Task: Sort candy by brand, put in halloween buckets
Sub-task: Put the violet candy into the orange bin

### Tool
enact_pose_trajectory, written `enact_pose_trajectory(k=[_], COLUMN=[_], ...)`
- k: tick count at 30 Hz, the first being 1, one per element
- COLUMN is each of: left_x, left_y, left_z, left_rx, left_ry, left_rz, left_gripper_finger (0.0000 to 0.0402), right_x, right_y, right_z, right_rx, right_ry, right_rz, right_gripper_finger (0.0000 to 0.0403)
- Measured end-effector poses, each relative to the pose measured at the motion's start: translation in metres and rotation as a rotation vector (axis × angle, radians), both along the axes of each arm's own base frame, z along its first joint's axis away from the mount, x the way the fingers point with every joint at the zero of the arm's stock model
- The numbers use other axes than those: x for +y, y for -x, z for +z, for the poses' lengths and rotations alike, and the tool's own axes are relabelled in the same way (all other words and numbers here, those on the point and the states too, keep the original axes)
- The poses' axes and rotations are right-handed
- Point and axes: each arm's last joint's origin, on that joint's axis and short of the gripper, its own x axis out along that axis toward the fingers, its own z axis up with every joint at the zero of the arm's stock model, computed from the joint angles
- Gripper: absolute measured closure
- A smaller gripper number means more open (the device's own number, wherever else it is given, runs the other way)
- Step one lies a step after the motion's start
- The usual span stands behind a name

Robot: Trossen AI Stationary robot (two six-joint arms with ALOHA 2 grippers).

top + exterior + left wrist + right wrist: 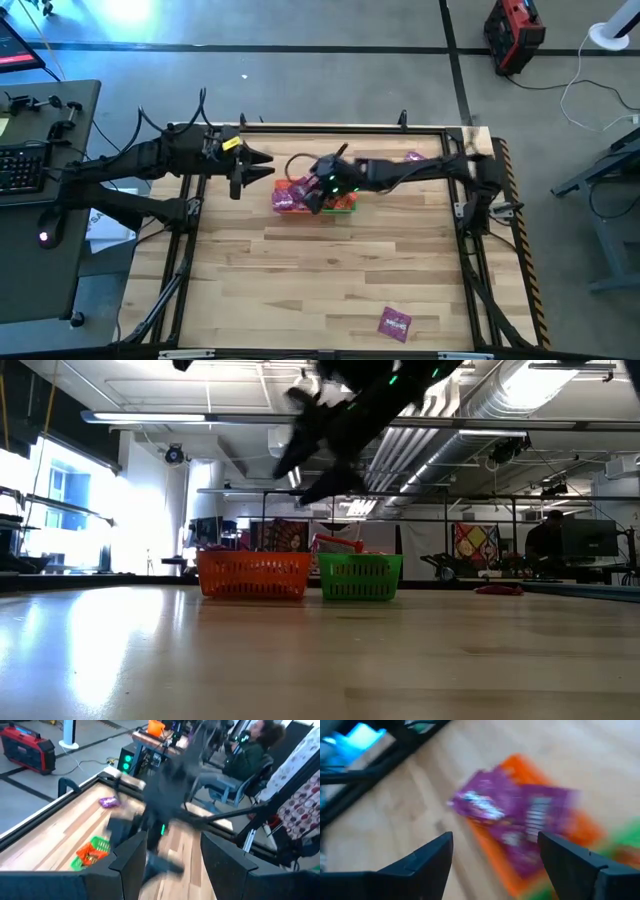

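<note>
The orange bucket (pixel 288 197) and the green bucket (pixel 346 203) stand side by side on the far half of the table, also seen as the orange bucket (pixel 252 574) and the green bucket (pixel 360 577). Purple candy packets (pixel 520 820) fill the orange bucket; orange-red packets (pixel 89 854) lie in the green one. My right gripper (pixel 495 845) hovers open and empty above the orange bucket. My left gripper (pixel 170 840) is open and empty, raised just left of the buckets (pixel 262 170). One loose purple packet (pixel 415 156) lies near the far edge, another (pixel 395 323) near the near edge.
The table has a black frame rail (pixel 300 128) around it. Bare wood stretches across the middle and near half (pixel 330 270). A person (pixel 250 750) sits beyond the table's right side. A desk with a keyboard (pixel 20 165) stands off the left side.
</note>
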Motion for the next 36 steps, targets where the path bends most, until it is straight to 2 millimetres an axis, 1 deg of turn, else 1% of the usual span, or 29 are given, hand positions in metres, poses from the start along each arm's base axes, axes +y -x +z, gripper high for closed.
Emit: enact_pose_trajectory(k=[3,4,5,6,8,10,13,15,16,18,21,24,26,29,32,36], left_x=[0.0,0.0,0.0,0.0,0.0,0.0,0.0,0.0,0.001,0.001,0.002,0.002,0.002,0.003,0.003,0.003], left_y=[0.001,0.001,0.001,0.001,0.001,0.001,0.001,0.001,0.0,-0.001,-0.004,-0.007,-0.009,-0.012,-0.012,-0.012], left_z=[-0.002,-0.003,-0.003,-0.003,-0.004,-0.004,-0.003,-0.004,-0.004,-0.004,-0.006,-0.008,-0.01,-0.011,-0.013,-0.016], left_rx=[0.025,0.031,0.035,0.038,0.046,0.048,0.047,0.047,0.049,0.052,0.063,0.072,0.079,0.087,0.105,0.13], left_ry=[-0.007,-0.011,-0.021,-0.032,-0.052,-0.065,-0.066,-0.067,-0.067,-0.067,-0.068,-0.047,-0.041,-0.032,-0.037,-0.024], left_rz=[-0.002,-0.003,-0.004,-0.007,-0.013,-0.015,-0.014,-0.012,-0.011,-0.01,0.002,0.01,0.012,0.014,0.011,0.014], left_gripper_finger=[0.0222,0.0222,0.0222,0.0222,0.0222,0.0222,0.0222,0.0222,0.0222,0.0222,0.0222,0.0222,0.0222,0.0222,0.0222,0.0222], right_x=[-0.008,-0.011,-0.015,-0.019,-0.029,-0.035,-0.039,-0.043,-0.047,-0.057,-0.075,-0.097,-0.11,-0.131,-0.146,-0.163], right_y=[0.032,0.044,0.059,0.074,0.107,0.144,0.193,0.216,0.223,0.231,0.237,0.235,0.234,0.226,0.222,0.222], right_z=[0.032,0.04,0.043,0.041,0.031,0.018,-0.009,-0.026,-0.032,-0.04,-0.051,-0.059,-0.065,-0.066,-0.069,-0.073], right_rx=[0.081,0.11,0.156,0.21,0.296,0.341,0.385,0.421,0.426,0.442,0.524,0.601,0.669,0.713,0.8,0.92], right_ry=[0.109,0.151,0.177,0.182,0.139,0.08,-0.049,-0.125,-0.145,-0.143,-0.096,-0.081,-0.073,-0.053,-0.06,-0.078], right_rz=[-0.058,-0.099,-0.142,-0.179,-0.259,-0.361,-0.565,-0.696,-0.746,-0.829,-0.925,-0.936,-0.901,-0.797,-0.677,-0.581], right_gripper_finger=[0.0122,0.0123,0.0125,0.0126,0.0129,0.0131,0.0132,0.0132,0.0132,0.0132,0.0132,0.0132,0.0132,0.0132,0.0132,0.0132])
